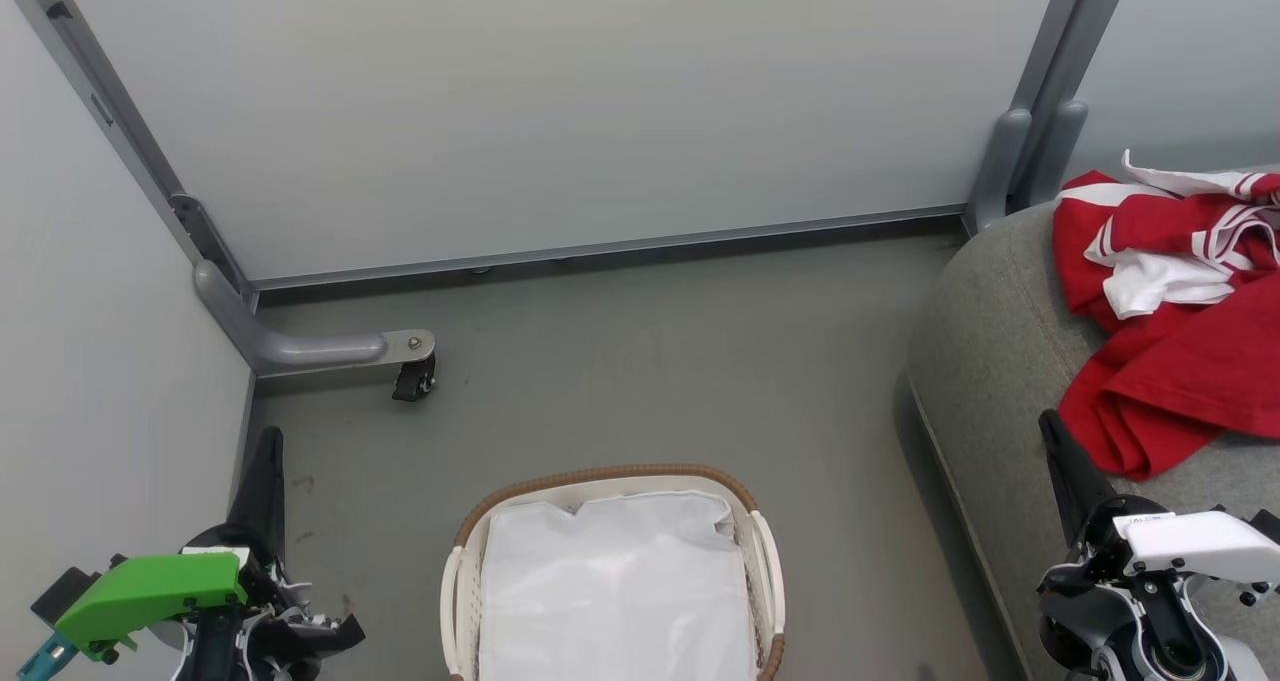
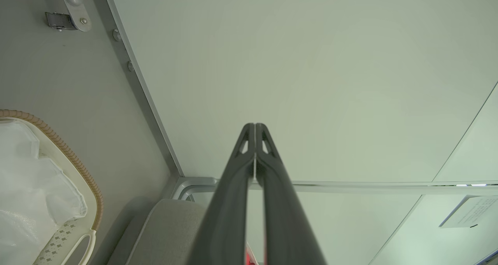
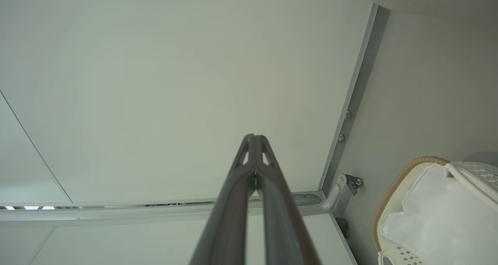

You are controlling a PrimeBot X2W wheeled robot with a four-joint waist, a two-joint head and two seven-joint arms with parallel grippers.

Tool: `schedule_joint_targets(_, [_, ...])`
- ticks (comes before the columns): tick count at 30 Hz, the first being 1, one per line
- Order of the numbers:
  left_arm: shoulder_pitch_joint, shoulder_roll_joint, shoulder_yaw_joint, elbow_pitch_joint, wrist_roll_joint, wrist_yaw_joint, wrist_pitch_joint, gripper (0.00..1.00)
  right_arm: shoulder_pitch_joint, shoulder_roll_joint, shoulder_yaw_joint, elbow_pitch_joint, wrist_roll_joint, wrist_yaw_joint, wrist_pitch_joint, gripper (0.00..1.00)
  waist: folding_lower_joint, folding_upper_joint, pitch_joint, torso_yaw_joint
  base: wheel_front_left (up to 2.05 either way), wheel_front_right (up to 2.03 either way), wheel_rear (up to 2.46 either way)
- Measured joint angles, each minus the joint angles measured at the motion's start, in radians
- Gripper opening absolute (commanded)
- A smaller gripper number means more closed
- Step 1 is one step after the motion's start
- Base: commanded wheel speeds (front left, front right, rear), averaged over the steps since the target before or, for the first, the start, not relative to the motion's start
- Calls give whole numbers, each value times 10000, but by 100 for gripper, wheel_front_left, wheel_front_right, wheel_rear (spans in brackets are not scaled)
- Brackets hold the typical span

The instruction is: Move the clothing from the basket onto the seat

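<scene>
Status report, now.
Shut, empty: left gripper, right gripper. Red clothing heaped on seat. In basket, just its liner. No obstruction seen.

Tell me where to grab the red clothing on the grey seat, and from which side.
Probably best: pinch the rumpled lower edge of the clothing, coming down from above with the right gripper. There the fabric bunches into raised folds on the seat, nearest that gripper. Its jaws are shut, so open them first.
</scene>
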Motion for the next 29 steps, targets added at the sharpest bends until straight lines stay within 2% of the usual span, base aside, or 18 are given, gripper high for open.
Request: schedule_joint_targets(29, [0, 0, 0, 0, -2, -2, 0, 0, -1, 0, 0, -2, 0, 0, -2, 0, 0, 0, 0, 0, 0, 0, 0])
